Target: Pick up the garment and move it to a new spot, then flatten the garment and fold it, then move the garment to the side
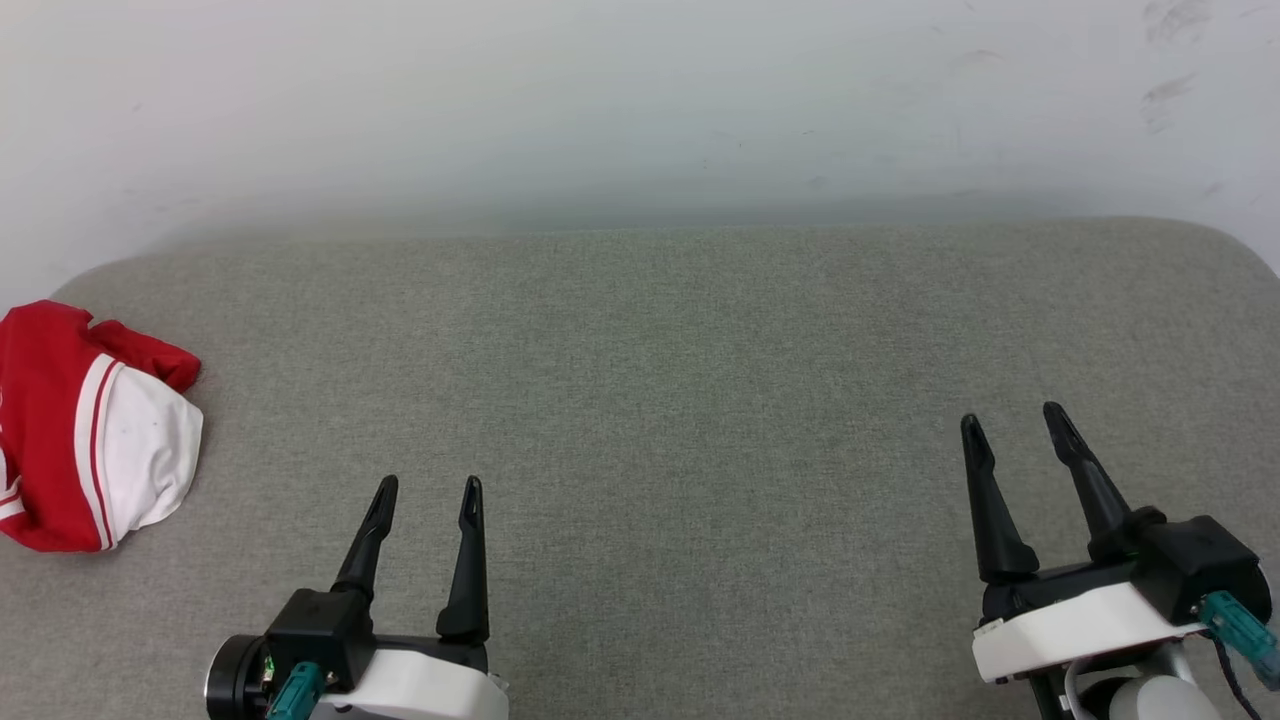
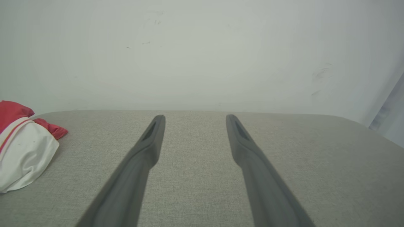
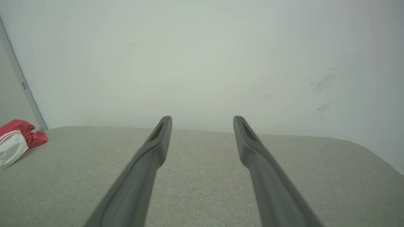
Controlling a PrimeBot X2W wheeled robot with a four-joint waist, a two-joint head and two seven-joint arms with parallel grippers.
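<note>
The crumpled red jersey T-shirt with a white sleeve and red-and-white striped trim lies bunched at the far left edge of the grey woven upholstered surface, well apart to the left of the left gripper and farther still from the right gripper. Both sets of jaws, long, tapered and dark, stand spread wide, holding and touching nothing, pointing toward the scuffed white wall
</note>
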